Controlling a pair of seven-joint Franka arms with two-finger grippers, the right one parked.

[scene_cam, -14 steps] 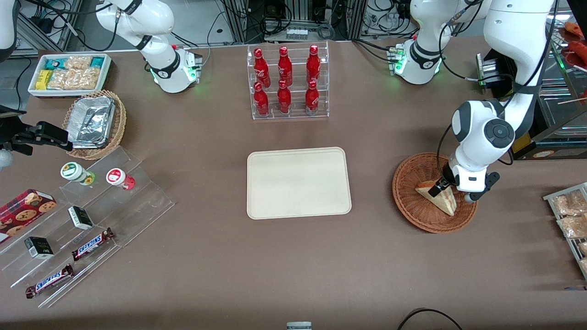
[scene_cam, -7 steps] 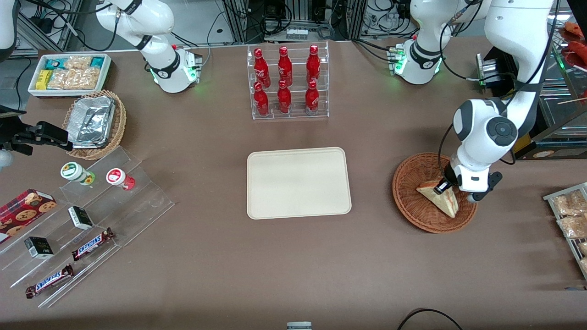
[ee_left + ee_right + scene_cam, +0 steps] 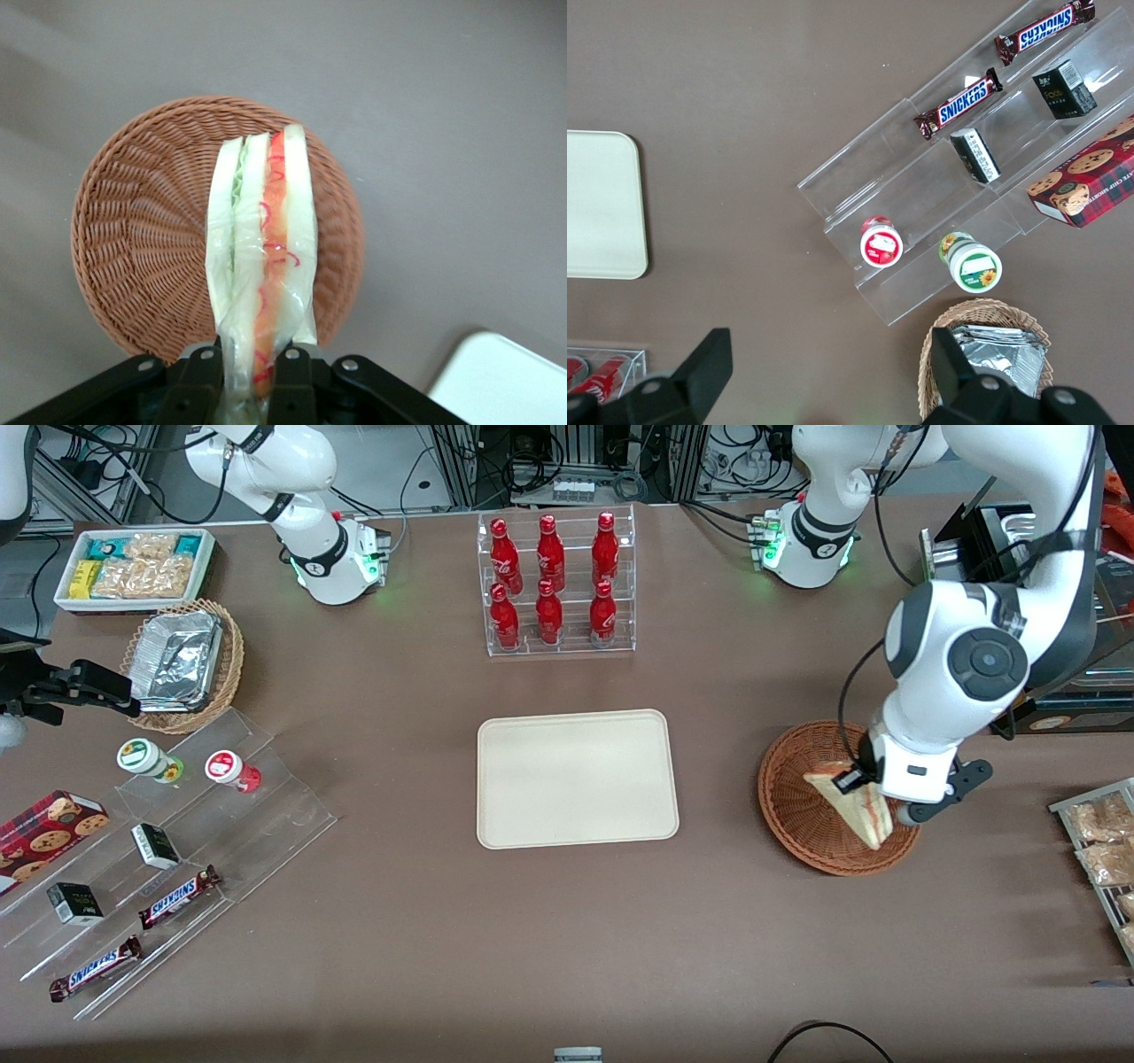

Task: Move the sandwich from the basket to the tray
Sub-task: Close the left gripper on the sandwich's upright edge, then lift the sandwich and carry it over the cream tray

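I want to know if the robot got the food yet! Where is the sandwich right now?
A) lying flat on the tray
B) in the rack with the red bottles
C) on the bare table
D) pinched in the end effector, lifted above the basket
D: the end effector is shut on the sandwich, which hangs above the wicker basket; the tray holds nothing.

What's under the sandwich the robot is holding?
The reddish wicker basket lies under the sandwich, which the claw grips above it. The basket looks empty, though the sandwich covers a strip of its floor.
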